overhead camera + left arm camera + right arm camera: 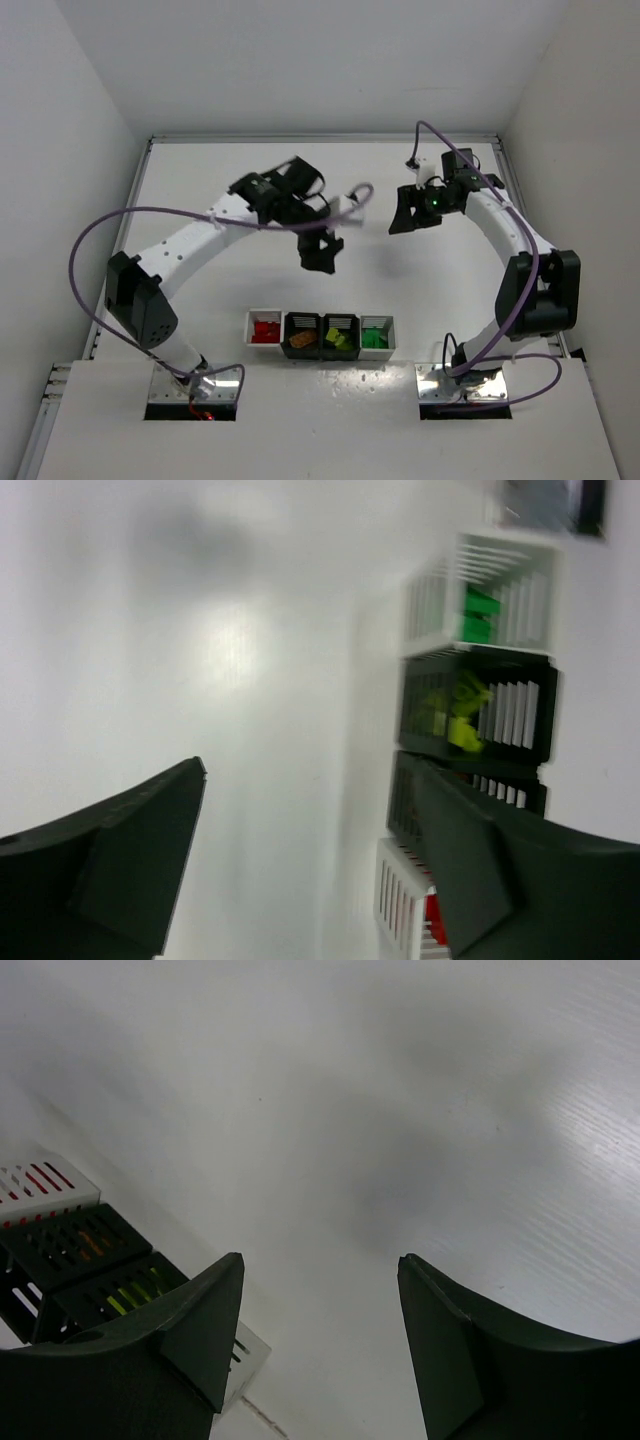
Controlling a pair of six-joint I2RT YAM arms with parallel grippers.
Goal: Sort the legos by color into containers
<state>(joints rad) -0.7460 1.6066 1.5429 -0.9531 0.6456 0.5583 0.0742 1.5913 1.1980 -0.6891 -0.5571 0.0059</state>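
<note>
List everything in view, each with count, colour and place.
containers: four joined bins, outer white, inner black, near table edge
red legos: several, leftmost bin
brown-orange legos: several, second bin
yellow-green legos: several, third bin
green legos: several, rightmost bin
table: one, white
base plates: two, metal, near edge
cables: two, purple, along arms
left gripper: black, open, above table beyond bins
right gripper: black, open, above table farther back

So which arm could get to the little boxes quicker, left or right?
Left, probably. The left pincer hangs open and empty just behind the containers, in line with the black middle ones. The right pincer is open and empty too, but farther back and off to the side.
</note>
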